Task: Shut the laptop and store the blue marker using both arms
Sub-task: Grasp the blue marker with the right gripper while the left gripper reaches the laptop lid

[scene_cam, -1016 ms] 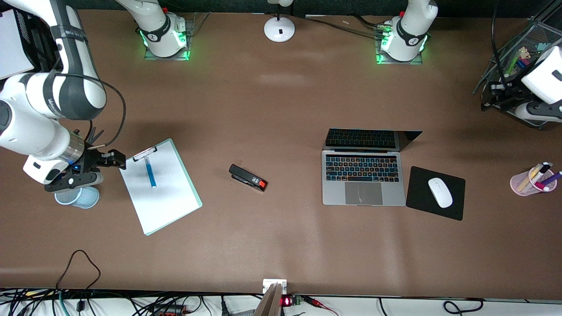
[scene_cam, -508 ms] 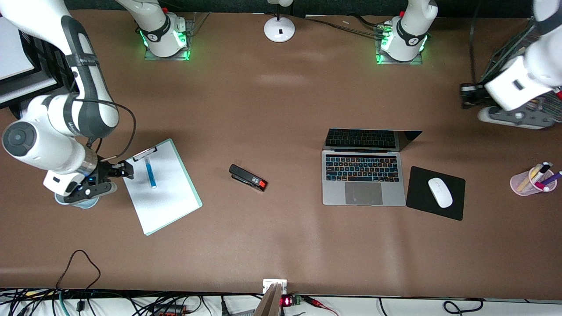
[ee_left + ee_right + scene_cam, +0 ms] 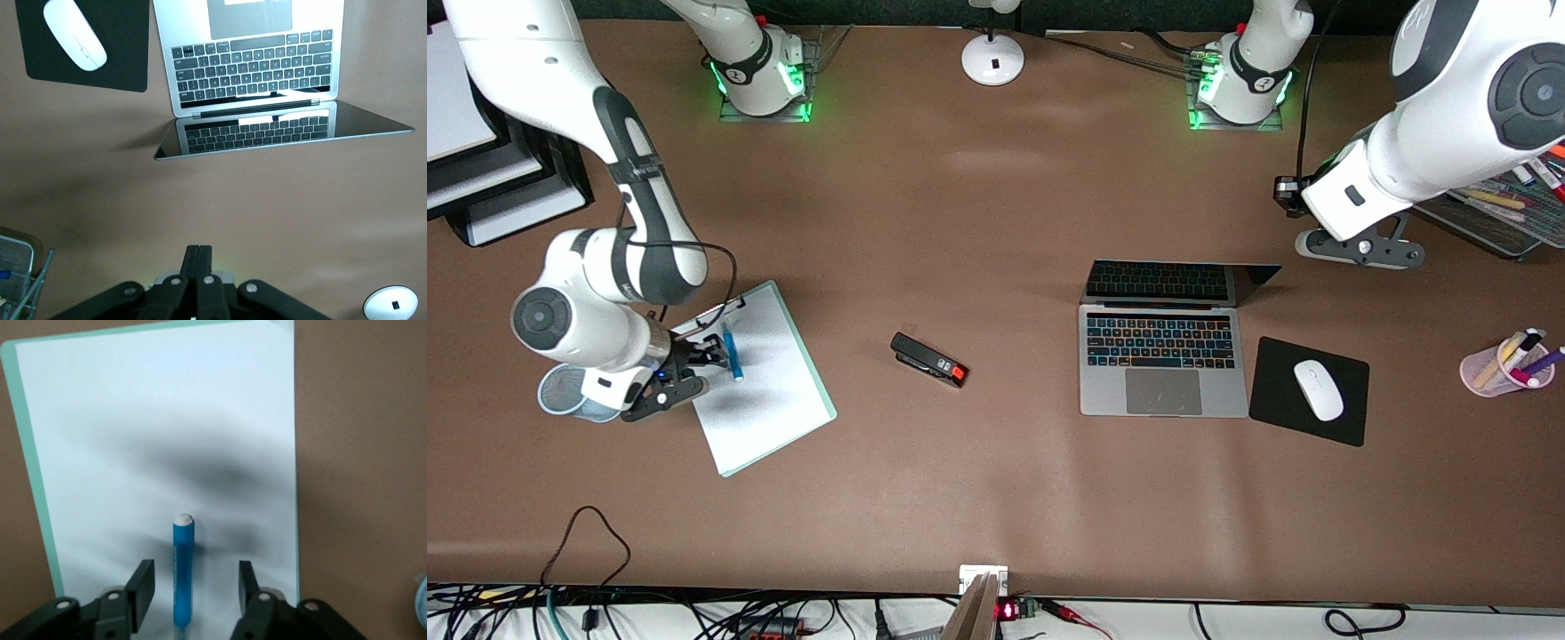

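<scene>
Meanwhile, nothing is finished: the blue marker [image 3: 183, 573] is framed between the spread fingers of the right gripper [image 3: 193, 587] above the clipboard [image 3: 760, 391], ungrasped, while the laptop [image 3: 1161, 348] is left open beneath the clenched, empty left gripper [image 3: 198, 257].

Front view: high, facing both arm bases across the desk [image 3: 996, 498]. Left wrist view looks down on the laptop [image 3: 257, 63]; right wrist view, close over the clipboard [image 3: 160, 453]. Both items appear in front view.
</scene>
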You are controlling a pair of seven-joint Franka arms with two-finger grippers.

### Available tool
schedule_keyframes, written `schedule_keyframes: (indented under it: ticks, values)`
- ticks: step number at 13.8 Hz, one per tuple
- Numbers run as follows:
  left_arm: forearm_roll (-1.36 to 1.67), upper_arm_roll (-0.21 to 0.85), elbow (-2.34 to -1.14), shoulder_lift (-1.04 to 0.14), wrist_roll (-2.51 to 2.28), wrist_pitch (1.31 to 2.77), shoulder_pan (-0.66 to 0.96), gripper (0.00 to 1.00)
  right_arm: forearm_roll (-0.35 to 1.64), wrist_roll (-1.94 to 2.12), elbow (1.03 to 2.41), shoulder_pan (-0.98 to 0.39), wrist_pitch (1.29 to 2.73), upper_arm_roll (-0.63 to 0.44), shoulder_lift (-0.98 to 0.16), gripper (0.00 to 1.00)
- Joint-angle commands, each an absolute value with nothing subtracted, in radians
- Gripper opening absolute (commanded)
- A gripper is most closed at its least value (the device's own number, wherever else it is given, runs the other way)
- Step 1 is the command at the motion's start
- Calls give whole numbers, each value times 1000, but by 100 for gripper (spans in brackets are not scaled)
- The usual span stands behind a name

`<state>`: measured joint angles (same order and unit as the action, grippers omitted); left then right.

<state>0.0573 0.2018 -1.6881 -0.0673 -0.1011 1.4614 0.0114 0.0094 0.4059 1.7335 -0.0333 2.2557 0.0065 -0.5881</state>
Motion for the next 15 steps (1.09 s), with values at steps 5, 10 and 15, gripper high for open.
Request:
schedule_keyframes:
  ticks: [5,10,15]
  values:
    - [140,239,-1779,-31,-159,1505,3,0,12,431,1726,-67,2302,9,-636,44]
    - [135,364,-1920,-35,-316,1724,3,0,2,454,1720,-71,2341,9,-667,42]
    - [123,408,-2095,-43,-391,1992,6,0,-2,454,1720,-67,2364,8,-683,36]
